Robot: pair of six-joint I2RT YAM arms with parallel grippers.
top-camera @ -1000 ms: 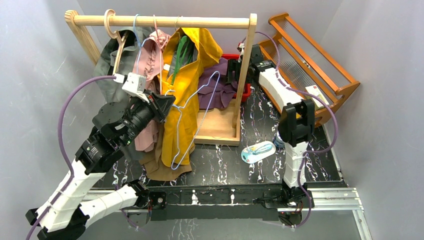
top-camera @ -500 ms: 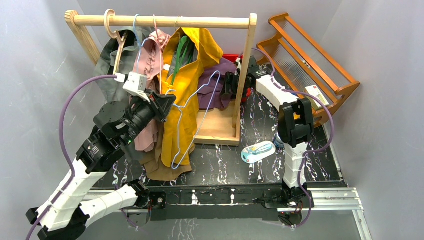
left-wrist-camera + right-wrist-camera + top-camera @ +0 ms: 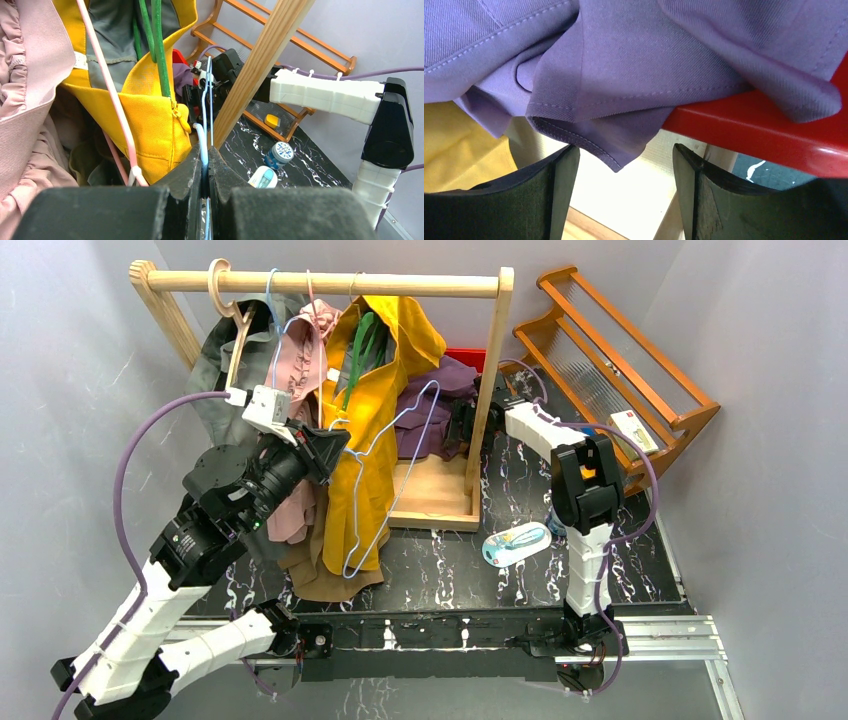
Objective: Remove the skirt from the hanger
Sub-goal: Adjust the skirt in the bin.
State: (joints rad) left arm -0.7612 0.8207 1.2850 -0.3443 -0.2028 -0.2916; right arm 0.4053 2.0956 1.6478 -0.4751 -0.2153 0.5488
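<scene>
Behind the rack's right post, the skirt drapes over the red bin, a corner hanging toward your wide-open right gripper. Your left gripper is clamped on the blue hanger.

post stands just beside right gripper, narrowing its path. hanger wire crosses the gap beyond. skirt hem droops over parted fingers; red bin apparently crowds one. table front passable.

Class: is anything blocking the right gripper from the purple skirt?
Nothing visible. The open right gripper faces the purple skirt directly; its hem hangs between the fingertips. The red bin lies beside, not between.
</scene>
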